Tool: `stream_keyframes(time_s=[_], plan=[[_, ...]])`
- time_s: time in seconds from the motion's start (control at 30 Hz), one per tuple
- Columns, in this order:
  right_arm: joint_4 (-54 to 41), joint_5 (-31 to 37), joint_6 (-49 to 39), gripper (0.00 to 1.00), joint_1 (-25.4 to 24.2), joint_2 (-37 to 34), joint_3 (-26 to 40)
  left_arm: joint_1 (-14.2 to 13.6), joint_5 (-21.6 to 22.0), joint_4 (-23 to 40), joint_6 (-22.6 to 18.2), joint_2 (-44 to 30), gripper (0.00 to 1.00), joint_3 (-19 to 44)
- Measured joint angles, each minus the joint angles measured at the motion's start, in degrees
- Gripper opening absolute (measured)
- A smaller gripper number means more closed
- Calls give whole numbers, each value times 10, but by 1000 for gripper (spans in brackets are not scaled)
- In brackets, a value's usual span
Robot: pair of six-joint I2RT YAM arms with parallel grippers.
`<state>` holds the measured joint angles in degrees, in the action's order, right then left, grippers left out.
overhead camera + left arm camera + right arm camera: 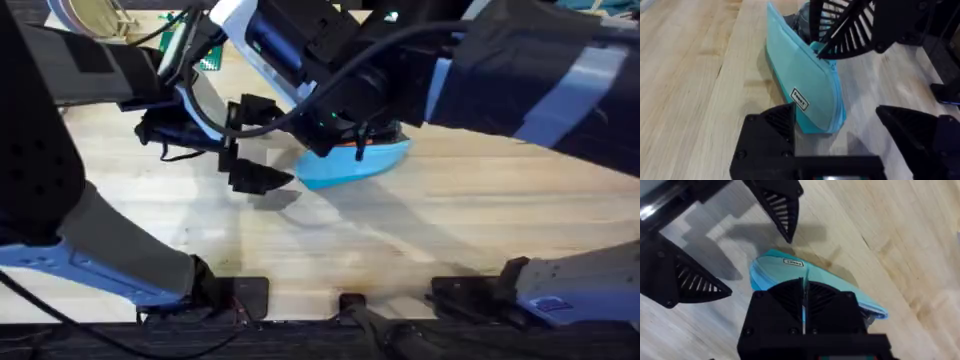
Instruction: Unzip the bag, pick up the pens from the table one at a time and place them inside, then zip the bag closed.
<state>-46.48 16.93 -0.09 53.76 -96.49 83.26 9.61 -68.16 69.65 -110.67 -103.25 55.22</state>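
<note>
Nearest the bases, bare table (420, 240), plank grain running across, no pens to be seen on the visible wood. Farther out, left gripper (250, 150) hanging just off one end of the bag (345, 170), fingers spread wide apart and empty, one black ribbed finger (772, 132) showing beside the pouch's end in the left wrist view and the other well clear on the far side. Probably coming in to grasp that end (a soft pouch swings when its zipper is tugged), though not touching the fabric at present. Beyond and above, right gripper (804, 311) closed on the top edge of the bag, fingers pressed together; seems to be pinching something at the zipper line, likely the teal pull, but the pull itself hidden under the pads, so hard to say for certain. Bag held up off the table near the middle, hanging from the right gripper, small white label (800, 98) facing the left wrist camera, seam apparently closed along the stretch that shows. A fleck of orange (362, 152) visible at the bag's top edge in the overhead view, too small to identify. Judged to be at a zipper step, whether opening or closing unclear.
</note>
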Motion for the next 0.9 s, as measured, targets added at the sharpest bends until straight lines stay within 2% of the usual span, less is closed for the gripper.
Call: stream_keyframes(time_s=[0.23,0.27,0.43,0.9], plan=[[-2,0,-32,32,0,0,0,-17,-18,-43,-4,-3,995,-28],[-5,0,-41,32,0,0,0,-17,-30,-68,-9,-3,995,-59],[-12,0,-51,32,0,0,0,-17,-67,-117,-15,-3,994,-113],[-16,0,-57,31,0,0,0,-17,-123,-153,-17,-3,995,-113]])
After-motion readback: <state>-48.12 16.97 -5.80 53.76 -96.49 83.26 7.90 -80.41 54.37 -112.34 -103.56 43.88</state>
